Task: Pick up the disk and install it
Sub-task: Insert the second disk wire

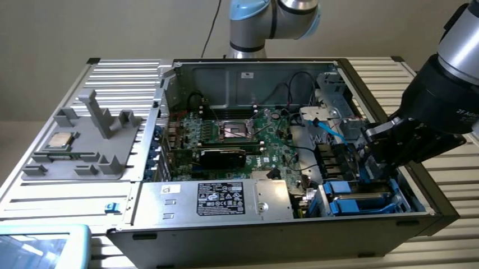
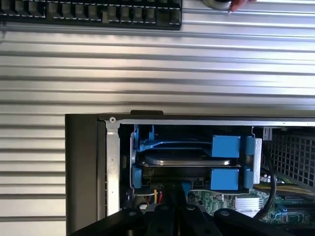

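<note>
Inside the computer case [image 1: 299, 224], at its corner by the exterior view's right, the disk [image 2: 187, 161] sits in the blue drive bay [image 1: 359, 199]. Just above hovers the gripper [image 1: 385, 151]; its jaws are shut. Seating well probably needs level, square pressure.

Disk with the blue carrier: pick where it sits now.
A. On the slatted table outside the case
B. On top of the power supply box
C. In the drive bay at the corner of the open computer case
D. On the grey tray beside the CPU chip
C: the disk, framed by its blue carrier, sits in the drive bay inside the computer case, with the gripper just above that corner.
</note>
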Tool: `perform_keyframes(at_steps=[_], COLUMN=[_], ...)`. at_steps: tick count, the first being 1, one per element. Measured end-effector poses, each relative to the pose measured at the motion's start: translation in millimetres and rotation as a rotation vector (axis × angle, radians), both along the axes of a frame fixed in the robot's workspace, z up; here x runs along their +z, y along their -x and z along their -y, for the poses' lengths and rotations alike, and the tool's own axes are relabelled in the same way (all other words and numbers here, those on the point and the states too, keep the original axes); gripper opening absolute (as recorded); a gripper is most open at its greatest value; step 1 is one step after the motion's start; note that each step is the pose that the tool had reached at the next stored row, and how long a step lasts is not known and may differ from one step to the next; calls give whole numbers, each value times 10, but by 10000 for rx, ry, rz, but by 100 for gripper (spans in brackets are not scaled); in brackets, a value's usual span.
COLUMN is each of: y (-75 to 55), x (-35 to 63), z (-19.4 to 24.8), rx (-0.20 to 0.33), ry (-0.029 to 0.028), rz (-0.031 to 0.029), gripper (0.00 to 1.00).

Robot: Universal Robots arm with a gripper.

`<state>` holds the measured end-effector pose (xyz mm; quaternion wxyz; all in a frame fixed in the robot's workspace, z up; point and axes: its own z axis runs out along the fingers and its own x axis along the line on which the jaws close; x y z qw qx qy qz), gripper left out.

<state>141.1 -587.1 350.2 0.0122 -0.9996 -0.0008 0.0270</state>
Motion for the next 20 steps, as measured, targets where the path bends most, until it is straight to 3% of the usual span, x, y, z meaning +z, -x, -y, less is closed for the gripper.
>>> perform_keyframes(at_steps=[5,16,18,20], y=[0,-1,-1,-1], x=[-67,-105,-76,17], z=[0,1,1,1], rx=[0,0,0,-1], ry=[1,-8,-15,-11], rz=[0,-3,-6,-10], gripper=[11,11,11,11])
